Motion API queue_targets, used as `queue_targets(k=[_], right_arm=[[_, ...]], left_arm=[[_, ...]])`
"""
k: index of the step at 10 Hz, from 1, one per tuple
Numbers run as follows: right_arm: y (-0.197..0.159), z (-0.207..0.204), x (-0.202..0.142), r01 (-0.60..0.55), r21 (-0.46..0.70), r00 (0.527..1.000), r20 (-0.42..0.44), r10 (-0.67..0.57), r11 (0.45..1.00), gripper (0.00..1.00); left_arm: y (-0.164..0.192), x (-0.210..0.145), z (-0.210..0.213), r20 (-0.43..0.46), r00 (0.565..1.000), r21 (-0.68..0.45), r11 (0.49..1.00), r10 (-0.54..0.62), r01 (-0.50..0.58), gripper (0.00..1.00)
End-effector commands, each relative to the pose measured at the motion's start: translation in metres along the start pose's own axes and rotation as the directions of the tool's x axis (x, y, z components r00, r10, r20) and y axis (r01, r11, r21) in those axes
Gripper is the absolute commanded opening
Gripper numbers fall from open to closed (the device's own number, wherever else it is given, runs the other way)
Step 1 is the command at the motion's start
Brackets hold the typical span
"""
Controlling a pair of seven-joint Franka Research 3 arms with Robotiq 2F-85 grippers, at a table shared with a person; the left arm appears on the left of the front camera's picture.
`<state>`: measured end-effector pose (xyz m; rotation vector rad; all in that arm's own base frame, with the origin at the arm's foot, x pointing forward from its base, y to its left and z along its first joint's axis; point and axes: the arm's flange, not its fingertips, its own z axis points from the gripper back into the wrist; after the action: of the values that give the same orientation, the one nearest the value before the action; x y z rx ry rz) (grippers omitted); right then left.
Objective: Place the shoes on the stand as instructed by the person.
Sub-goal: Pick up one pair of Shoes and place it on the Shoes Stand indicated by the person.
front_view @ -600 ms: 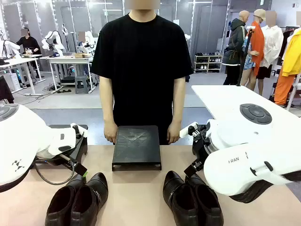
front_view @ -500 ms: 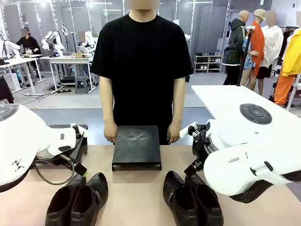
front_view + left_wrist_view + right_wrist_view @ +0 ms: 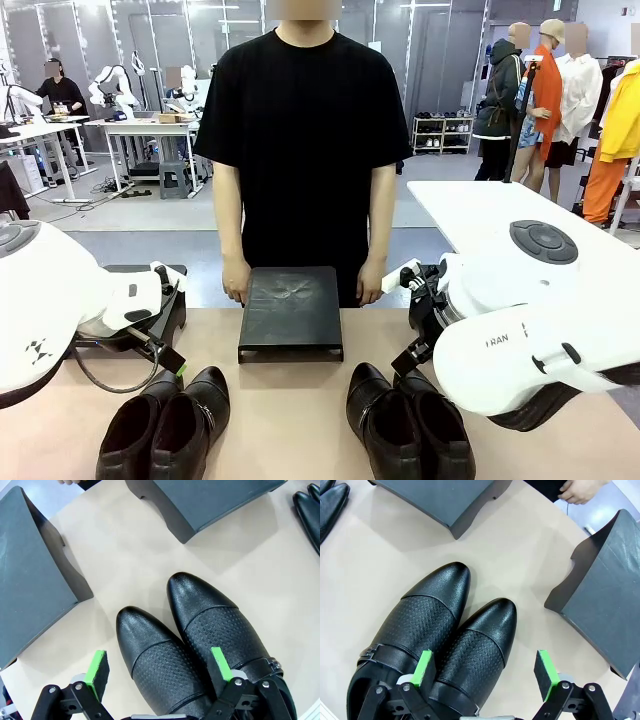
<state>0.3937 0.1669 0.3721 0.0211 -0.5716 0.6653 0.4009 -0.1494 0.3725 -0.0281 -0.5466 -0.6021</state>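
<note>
One pair of glossy black shoes lies at the front left of the table and a second pair at the front right. In the left wrist view my left gripper hangs open above its pair, its green pads on either side of one shoe, with the other shoe beside it. My right gripper is open in the same way over one shoe of its pair. The person stands at the far side, hands resting by the middle black stand.
A second black stand sits at the table's left, partly behind my left arm. A third stand is at the right. Bare tan tabletop lies between the two pairs and in front of the middle stand.
</note>
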Motion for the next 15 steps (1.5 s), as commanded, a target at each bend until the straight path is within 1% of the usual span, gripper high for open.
queue_targets(k=[1, 5, 6, 7, 9, 10, 11, 12, 13, 14, 15], right_arm=[[0.000, 0.000, 0.000, 0.002, 0.000, 1.000, 0.000, -0.002, 1.000, 1.00], [0.000, 0.000, 0.000, 0.000, 0.000, 1.000, 0.000, 0.000, 1.000, 1.00], [-0.008, 0.009, 0.018, -0.021, -0.024, 1.000, 0.008, 0.021, 0.999, 1.00], [-0.018, 0.029, 0.035, 0.017, 0.024, 0.998, 0.052, -0.018, 1.000, 1.00], [-0.045, 0.098, 0.052, 0.019, 0.121, 0.997, 0.076, -0.028, 0.993, 1.00], [-0.059, 0.128, 0.055, 0.046, 0.187, 0.993, 0.096, -0.065, 0.981, 1.00], [-0.081, 0.164, 0.050, 0.141, 0.245, 0.976, 0.129, -0.177, 0.959, 1.00], [-0.096, 0.192, 0.037, 0.180, 0.373, 0.959, 0.142, -0.247, 0.910, 1.00], [-0.114, 0.213, 0.017, 0.218, 0.459, 0.940, 0.140, -0.313, 0.861, 1.00], [-0.131, 0.230, -0.009, 0.267, 0.521, 0.908, 0.147, -0.393, 0.811, 1.00], [-0.150, 0.244, -0.038, 0.312, 0.572, 0.859, 0.172, -0.482, 0.759, 1.00]], left_arm=[[0.000, 0.000, 0.000, 0.000, 1.000, 0.000, 1.000, 0.000, 0.000, 1.00], [0.000, 0.000, 0.000, 0.000, 1.000, 0.000, 1.000, 0.000, 0.000, 1.00], [0.003, 0.017, 0.019, 0.015, 0.999, 0.027, 0.999, -0.032, 0.031, 1.00], [0.010, 0.032, 0.044, 0.025, 1.000, 0.012, 1.000, -0.014, 0.014, 1.00], [0.030, 0.048, 0.097, 0.039, 0.997, -0.136, 0.989, 0.066, -0.060, 1.00], [0.044, 0.051, 0.119, 0.007, 0.996, -0.215, 0.973, 0.091, -0.087, 1.00], [0.062, 0.049, 0.145, 0.023, 0.990, -0.300, 0.945, 0.142, -0.128, 1.00], [0.079, 0.040, 0.166, 0.031, 0.983, -0.432, 0.889, 0.183, -0.152, 1.00], [0.096, 0.025, 0.183, 0.027, 0.979, -0.533, 0.832, 0.200, -0.155, 1.00], [0.117, 0.007, 0.194, 0.033, 0.975, -0.620, 0.769, 0.221, -0.154, 1.00], [0.138, -0.013, 0.204, 0.072, 0.953, -0.699, 0.696, 0.296, -0.164, 1.00]])
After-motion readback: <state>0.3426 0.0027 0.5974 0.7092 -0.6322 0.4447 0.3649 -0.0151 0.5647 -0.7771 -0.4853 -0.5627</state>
